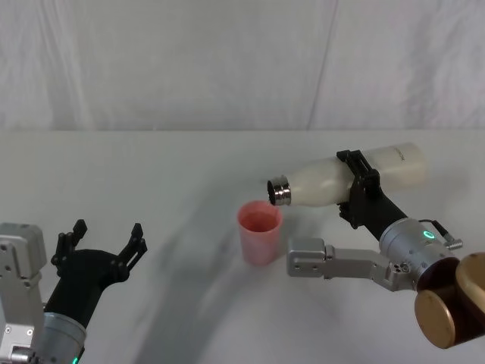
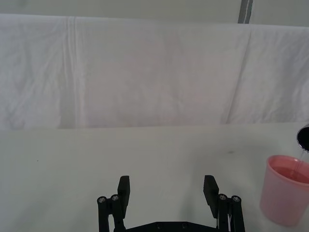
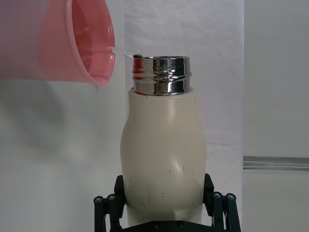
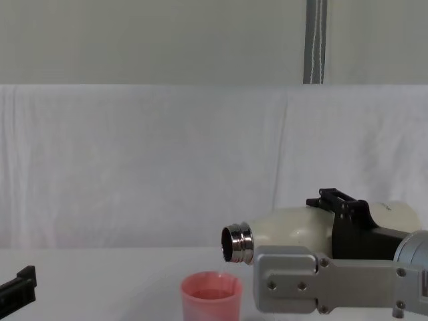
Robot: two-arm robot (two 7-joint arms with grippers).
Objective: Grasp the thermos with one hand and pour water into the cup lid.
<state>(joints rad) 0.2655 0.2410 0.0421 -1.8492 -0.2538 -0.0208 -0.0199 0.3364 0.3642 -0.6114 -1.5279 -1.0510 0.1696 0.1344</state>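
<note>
The cream-white thermos (image 1: 345, 180) lies tipped nearly flat above the table, its steel neck (image 1: 280, 191) just over the rim of the pink cup lid (image 1: 259, 231). My right gripper (image 1: 362, 188) is shut on the thermos around its middle. In the right wrist view the thermos (image 3: 163, 150) runs away from the camera, and a thin thread of water goes from its neck into the cup lid (image 3: 58, 43). The chest view has the thermos (image 4: 294, 232) level above the cup lid (image 4: 211, 297). My left gripper (image 1: 106, 241) rests open at the near left, empty, its fingers (image 2: 124, 191) spread over bare table.
A white cloth hangs as a backdrop behind the table. The cup lid (image 2: 285, 188) shows at the far edge of the left wrist view, holding some water. Bare table lies between the left gripper and the cup lid.
</note>
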